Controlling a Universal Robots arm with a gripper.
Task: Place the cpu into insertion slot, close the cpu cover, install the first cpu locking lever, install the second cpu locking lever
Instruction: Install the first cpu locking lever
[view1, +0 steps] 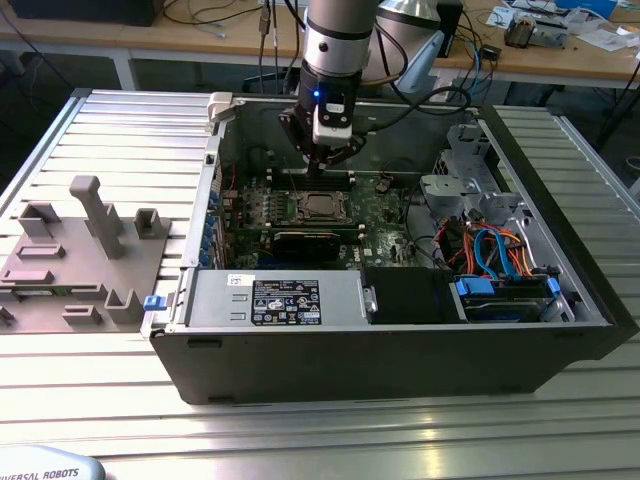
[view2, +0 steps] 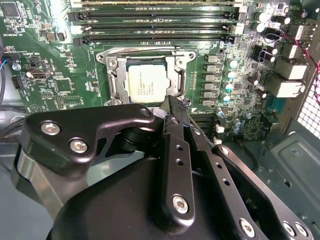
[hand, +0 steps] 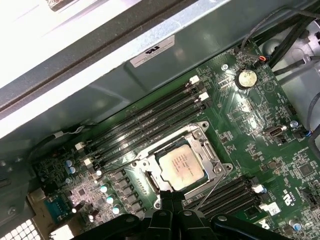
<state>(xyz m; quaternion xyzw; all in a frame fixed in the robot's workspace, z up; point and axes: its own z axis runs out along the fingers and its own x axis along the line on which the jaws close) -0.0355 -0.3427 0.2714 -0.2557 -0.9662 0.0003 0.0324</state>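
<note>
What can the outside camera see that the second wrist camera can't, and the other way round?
Exterior view: the whole case, the grey tray on the exterior view's left, and the blue cables. Second wrist view: little round capacitors and the screws on the claw, seen up close. Both: the cpu on the green board, with the claw close by it.

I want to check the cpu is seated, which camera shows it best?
The first wrist view: the cpu sits unobstructed inside its metal frame. In the second wrist view the cpu is also plain, just above the gripper. The exterior view shows it small.
</note>
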